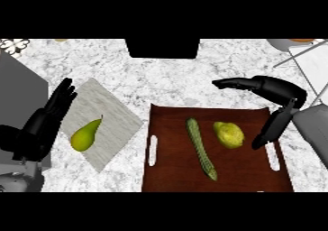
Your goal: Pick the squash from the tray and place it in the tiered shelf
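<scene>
- Right hand [276, 101] is hovering over the tray [173, 180], fingers spread, gripping nothing.
- Squash [201, 149] is lying just beside the lemon [228, 134], so risking grabbing the wrong one.

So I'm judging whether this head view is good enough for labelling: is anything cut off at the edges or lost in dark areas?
Head view: the wire shelf is cut by the right edge. The left hand merges with the dark area at the left, so its outline is hard to trace. The squash, lemon and pear read clearly, evenly lit without glare.
</scene>
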`<move>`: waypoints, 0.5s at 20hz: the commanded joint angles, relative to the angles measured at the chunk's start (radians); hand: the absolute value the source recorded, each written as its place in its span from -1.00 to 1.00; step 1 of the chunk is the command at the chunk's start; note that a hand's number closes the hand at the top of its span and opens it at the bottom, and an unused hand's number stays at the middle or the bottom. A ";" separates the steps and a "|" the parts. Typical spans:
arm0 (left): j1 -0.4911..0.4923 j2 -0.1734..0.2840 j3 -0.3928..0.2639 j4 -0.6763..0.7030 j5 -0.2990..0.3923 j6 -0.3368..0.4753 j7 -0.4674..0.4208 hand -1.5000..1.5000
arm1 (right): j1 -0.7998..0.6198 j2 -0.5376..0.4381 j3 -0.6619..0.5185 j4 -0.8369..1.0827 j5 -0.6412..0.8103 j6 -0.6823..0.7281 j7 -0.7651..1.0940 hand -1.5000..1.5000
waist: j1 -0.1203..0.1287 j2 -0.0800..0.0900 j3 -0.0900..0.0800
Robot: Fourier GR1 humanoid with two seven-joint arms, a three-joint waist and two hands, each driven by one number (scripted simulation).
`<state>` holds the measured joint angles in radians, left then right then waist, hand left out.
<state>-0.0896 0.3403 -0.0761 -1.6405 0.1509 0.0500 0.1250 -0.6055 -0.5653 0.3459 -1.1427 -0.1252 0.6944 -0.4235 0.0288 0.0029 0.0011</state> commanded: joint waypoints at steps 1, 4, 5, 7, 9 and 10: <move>0.011 0.013 0.015 -0.036 -0.011 0.004 0.027 0.00 | -0.073 -0.021 0.033 0.017 0.155 0.016 -0.107 -1.00 | -0.005 0.000 0.000; -0.035 0.017 0.036 -0.043 0.002 -0.001 0.088 0.00 | -0.071 -0.040 0.052 -0.055 0.171 0.050 -0.046 -1.00 | -0.020 -0.003 -0.001; 0.044 -0.002 0.017 -0.064 -0.004 -0.005 0.048 0.00 | -0.015 -0.024 0.081 -0.147 0.182 0.021 -0.010 -1.00 | -0.024 -0.006 -0.001; 0.000 -0.014 0.032 -0.007 -0.017 -0.005 0.028 0.00 | -0.095 0.004 0.059 -0.109 0.174 0.065 0.066 -1.00 | -0.024 -0.003 -0.002; 0.016 0.025 0.084 -0.008 0.026 -0.067 0.020 0.00 | -0.050 0.015 0.064 -0.138 0.207 0.066 0.079 -1.00 | -0.025 -0.004 -0.001; 0.067 0.000 0.052 -0.069 -0.007 -0.036 0.028 0.00 | 0.016 0.034 0.091 -0.198 0.244 0.022 0.076 -1.00 | -0.025 -0.005 -0.001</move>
<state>-0.0621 0.3408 -0.0374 -1.6727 0.1471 0.0279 0.1502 -0.6426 -0.5565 0.4149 -1.2672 0.0588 0.7002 -0.3547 0.0078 -0.0006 -0.0002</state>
